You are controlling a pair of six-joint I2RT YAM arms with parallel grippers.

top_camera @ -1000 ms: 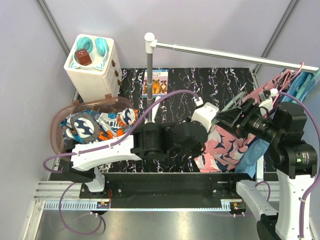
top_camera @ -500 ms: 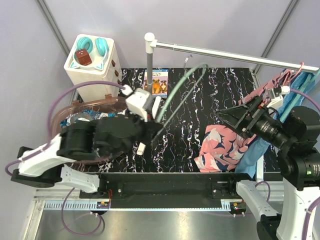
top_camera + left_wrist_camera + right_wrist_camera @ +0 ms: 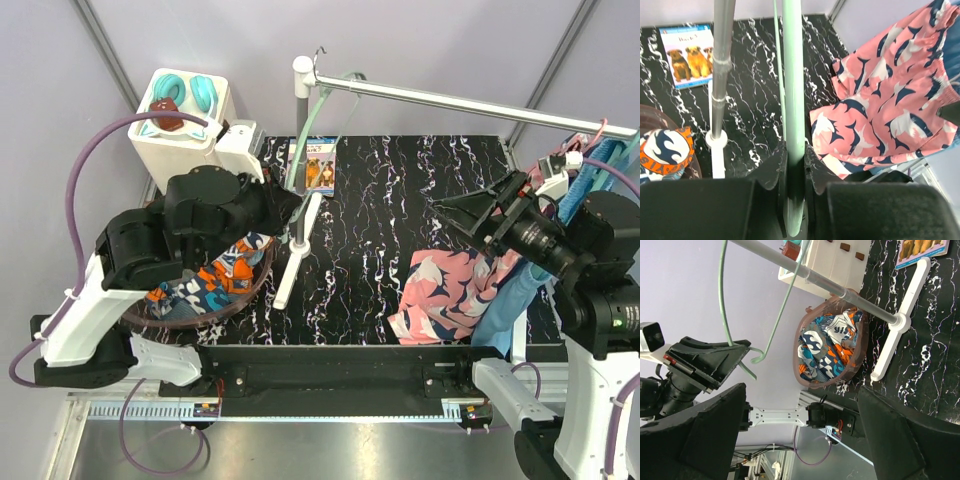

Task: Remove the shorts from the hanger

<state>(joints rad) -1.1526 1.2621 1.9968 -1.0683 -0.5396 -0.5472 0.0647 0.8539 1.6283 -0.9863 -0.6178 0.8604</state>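
My left gripper point(image 3: 794, 150) is shut on one arm of a bare pale green hanger point(image 3: 338, 105). It holds the hanger upright, with its hook up by the left end of the rail point(image 3: 450, 100); in the top view the gripper point(image 3: 288, 205) is next to the post. The pink shorts point(image 3: 450, 290) with navy-and-white prints hang from the rail's right end. The light blue shorts point(image 3: 505, 305) hang beside them. The orange, blue and white patterned shorts point(image 3: 215, 275) lie in the basket point(image 3: 200, 318). My right gripper point(image 3: 470, 212) is open and empty above the pink shorts.
The rail's post point(image 3: 300, 130) and white foot point(image 3: 290, 265) stand left of the middle. A white drawer box point(image 3: 185, 135) with teal headphones is at the back left. A dog picture book point(image 3: 315, 165) lies behind the post. Pink and blue hangers point(image 3: 600, 150) hang at the rail's right end.
My left arm has swung from the pink shorts to the left and lifted the green hanger up to the rail's left end. The right gripper has risen a little.
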